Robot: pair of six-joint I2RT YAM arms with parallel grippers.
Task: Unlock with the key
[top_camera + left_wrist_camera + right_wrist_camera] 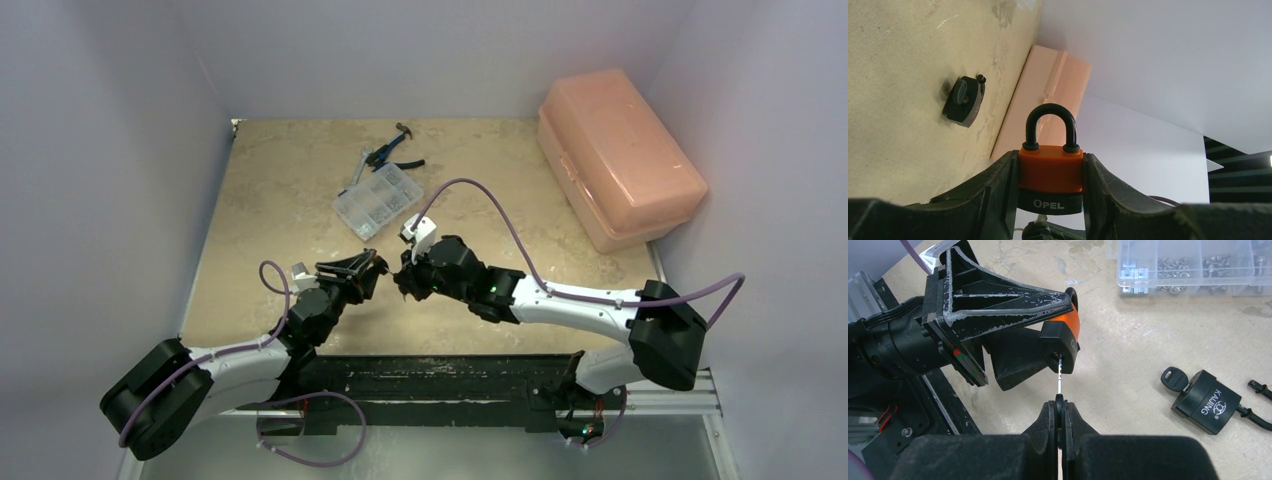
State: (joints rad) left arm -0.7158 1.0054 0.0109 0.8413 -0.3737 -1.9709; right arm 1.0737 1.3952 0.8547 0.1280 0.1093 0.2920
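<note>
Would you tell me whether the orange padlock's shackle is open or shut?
Shut: both shackle legs are seated in the orange padlock body.

Enclosed robot-lab bench [290,200] (pliers [392,152], screw organizer [377,200] nearby).

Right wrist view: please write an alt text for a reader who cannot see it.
The right gripper, shut on a key, holds its tip at the keyhole of an orange padlock clamped in the left gripper. A black padlock lies on the table to the right, a clear parts box behind it.
</note>
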